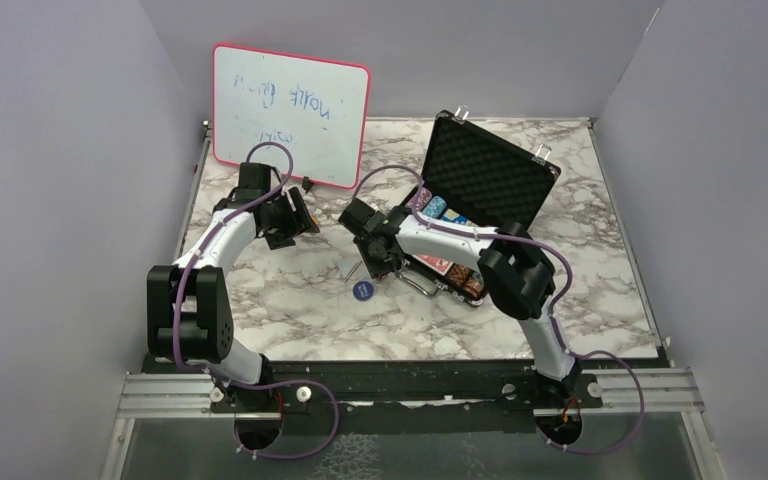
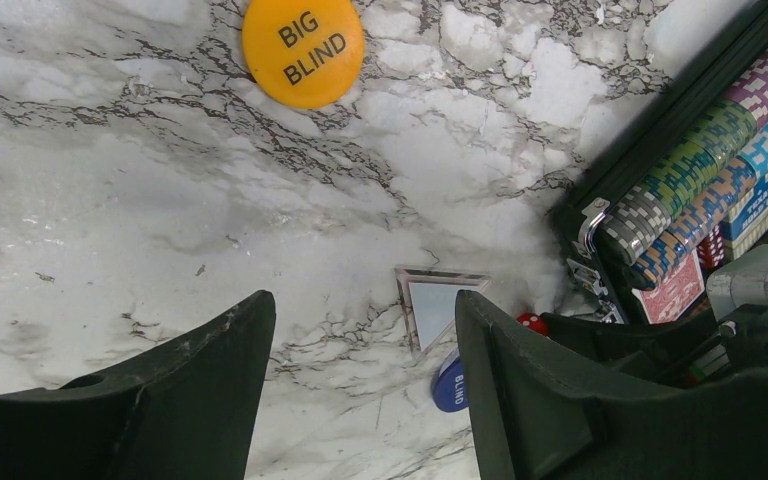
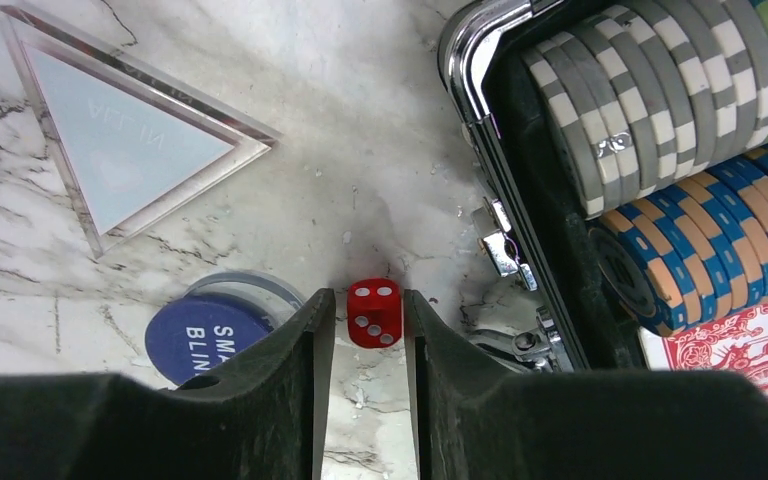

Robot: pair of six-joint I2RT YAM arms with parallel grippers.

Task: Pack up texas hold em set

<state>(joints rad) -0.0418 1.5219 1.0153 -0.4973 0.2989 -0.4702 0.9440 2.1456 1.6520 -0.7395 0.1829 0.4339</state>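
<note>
The right gripper (image 3: 370,300) sits low over the marble table (image 3: 380,120), its jaws drawn narrow around a tiny red die (image 3: 374,314) that stands between the fingertips. The right-hand finger looks to touch the die. A sliver of marble shows beside the left-hand finger, so it cannot be told whether the die is truly pinched.

Just outside the left finger lies the blue small-blind button (image 3: 215,330), partly hidden by it. Ahead and to the left is the clear triangular all-in marker (image 3: 125,140). Just outside the right finger runs the chromed rim of the open case (image 3: 465,60), with its latch hardware close by. Chip stacks (image 3: 660,110) and red-backed cards (image 3: 745,365) already lie inside.

The left gripper (image 2: 360,310) hovers with its jaws wide apart and nothing between them. The orange big-blind button (image 2: 303,45) lies well ahead of its fingertips.

The likeliest failure is the die squirting out. It is small and hard-edged, and a squeeze that lands off-centre or on a corner could flick it across the marble or under the case rim. The left finger could also drag the small-blind button along if it rubs its edge. On the lift toward the case, the right finger has little room beside the latch and could knock it. A loose hold might drop the die among the chip stacks.
</note>
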